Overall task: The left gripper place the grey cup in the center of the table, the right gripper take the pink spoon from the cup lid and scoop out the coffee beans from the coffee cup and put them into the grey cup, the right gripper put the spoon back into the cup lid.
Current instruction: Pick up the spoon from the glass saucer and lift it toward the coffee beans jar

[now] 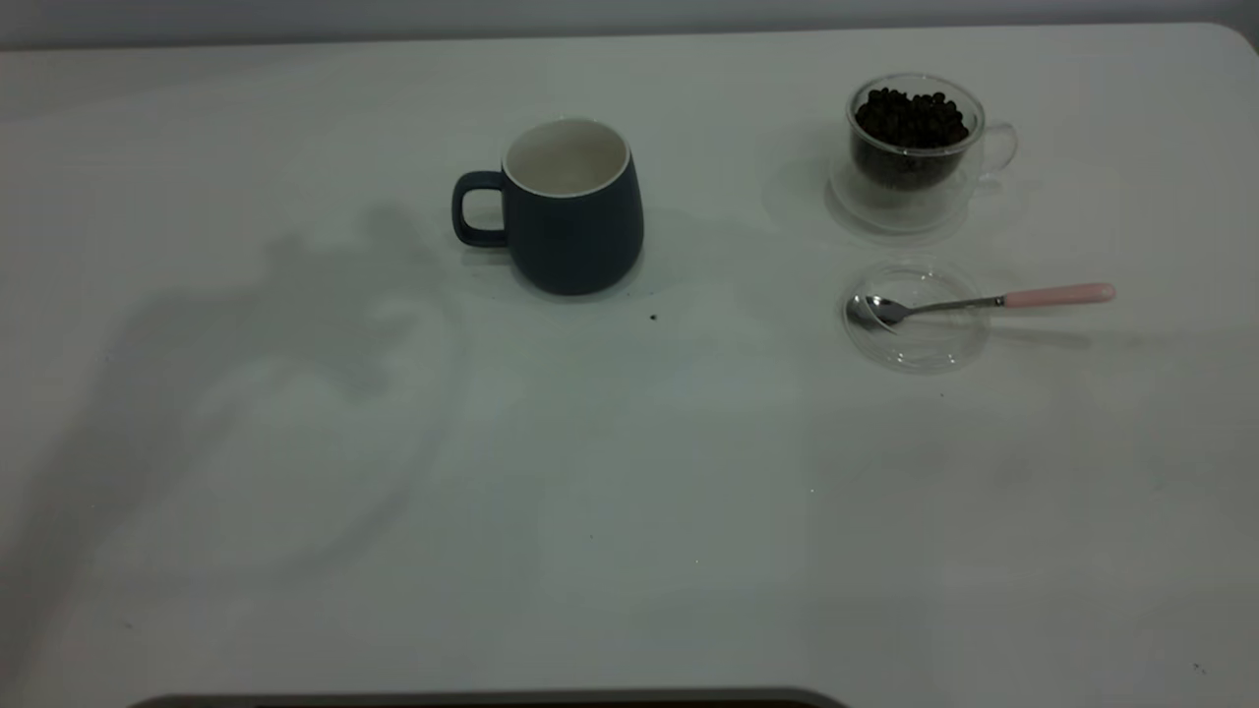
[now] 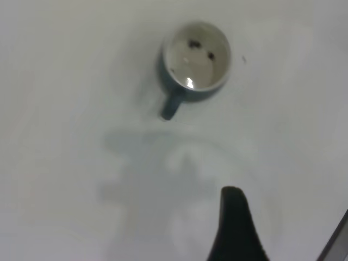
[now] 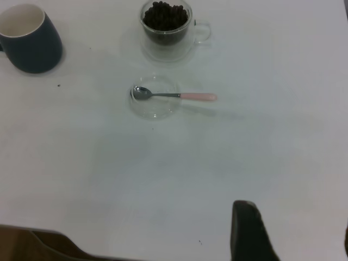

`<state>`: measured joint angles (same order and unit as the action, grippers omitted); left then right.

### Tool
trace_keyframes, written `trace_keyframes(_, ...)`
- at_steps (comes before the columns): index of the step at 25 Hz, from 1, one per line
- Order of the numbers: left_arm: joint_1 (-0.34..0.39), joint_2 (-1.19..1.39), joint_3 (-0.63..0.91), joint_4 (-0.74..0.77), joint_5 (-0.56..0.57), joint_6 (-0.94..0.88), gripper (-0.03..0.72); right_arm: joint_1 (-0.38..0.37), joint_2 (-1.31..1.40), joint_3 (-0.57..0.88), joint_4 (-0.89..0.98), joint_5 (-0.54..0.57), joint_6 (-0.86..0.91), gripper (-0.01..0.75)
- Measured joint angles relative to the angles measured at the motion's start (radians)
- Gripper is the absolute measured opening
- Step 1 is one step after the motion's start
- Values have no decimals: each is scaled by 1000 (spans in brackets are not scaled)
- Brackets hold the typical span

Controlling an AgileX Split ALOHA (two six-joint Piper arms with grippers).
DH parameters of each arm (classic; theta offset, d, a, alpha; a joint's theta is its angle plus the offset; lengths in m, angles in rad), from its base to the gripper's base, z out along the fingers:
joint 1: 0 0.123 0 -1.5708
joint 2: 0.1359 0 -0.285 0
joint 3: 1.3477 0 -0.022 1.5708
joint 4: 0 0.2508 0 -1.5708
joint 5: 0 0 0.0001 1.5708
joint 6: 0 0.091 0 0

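The grey cup [image 1: 573,211] stands upright near the middle of the table [image 1: 629,511], handle pointing away from the coffee cup [image 1: 915,147]. From the left wrist view a few coffee beans [image 2: 194,48] lie on the cup's white floor. Well off to the grey cup's side, the coffee cup is heaped with beans. Just in front of the coffee cup sits the cup lid [image 1: 915,317]; the pink spoon [image 1: 984,302] has its bowl in the lid, its pink handle reaching out over the lid's rim, away from the grey cup. Neither gripper appears from outside. One dark finger [image 2: 235,228] of the left gripper shows, well back from the grey cup; one finger [image 3: 250,234] of the right gripper shows, well back from the lid. The left gripper stands open; for the right one, I cannot tell how wide it stands
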<state>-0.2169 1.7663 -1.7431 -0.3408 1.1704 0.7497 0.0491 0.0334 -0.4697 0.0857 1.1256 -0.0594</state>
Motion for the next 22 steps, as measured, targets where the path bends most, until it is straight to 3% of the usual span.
trace_keyframes(6,0,-266,30,129,0,-467,567,0,0,0,0,0,0,452)
trace_keyframes(12,0,-605,300,295,0,-572,567,0,0,0,0,1,0,452)
trace_keyframes(22,0,-1032,882,377,0,-728,567,0,0,0,0,1,0,452)
